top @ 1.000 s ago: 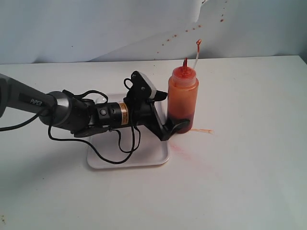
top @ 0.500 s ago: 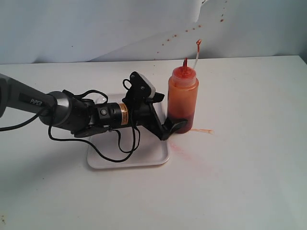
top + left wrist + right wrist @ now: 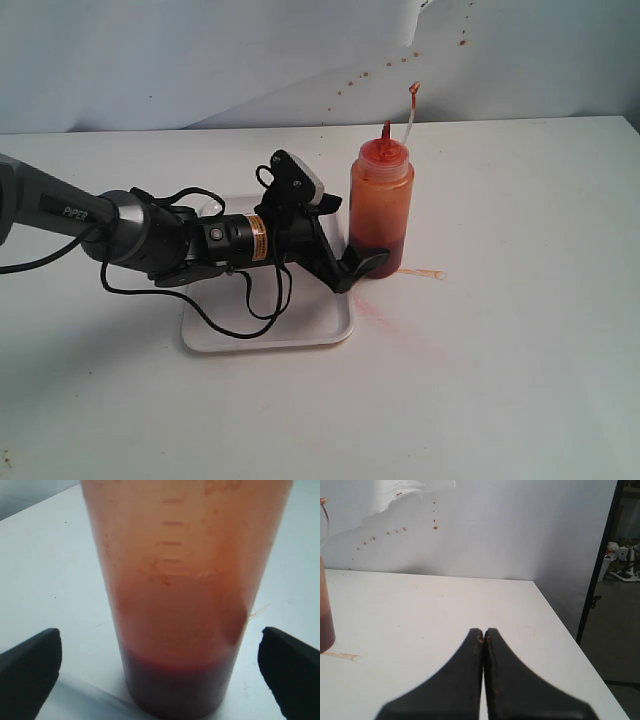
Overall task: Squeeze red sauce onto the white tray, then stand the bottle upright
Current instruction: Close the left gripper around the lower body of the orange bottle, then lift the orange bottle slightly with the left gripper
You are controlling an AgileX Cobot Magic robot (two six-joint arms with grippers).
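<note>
Guessing we're at the let-go stage — the bottle [image 3: 381,205] stands upright on the table [image 3: 520,330], just beside the white tray [image 3: 300,338], with our left gripper [image 3: 160,669] around its base, jaws spread clear so it stands free. Our right gripper [image 3: 484,635] idles aside, jaws pressed together.

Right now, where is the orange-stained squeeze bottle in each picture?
Exterior view: the orange-stained translucent squeeze bottle stands right of centre, beside the flat white plastic tray.
Left wrist view: bottle fills the middle, inside the open left tool.
Right wrist view: bottle sliver at the edge, beyond the shut right tool.
Shared landmark: the orange streak by its base.
</note>
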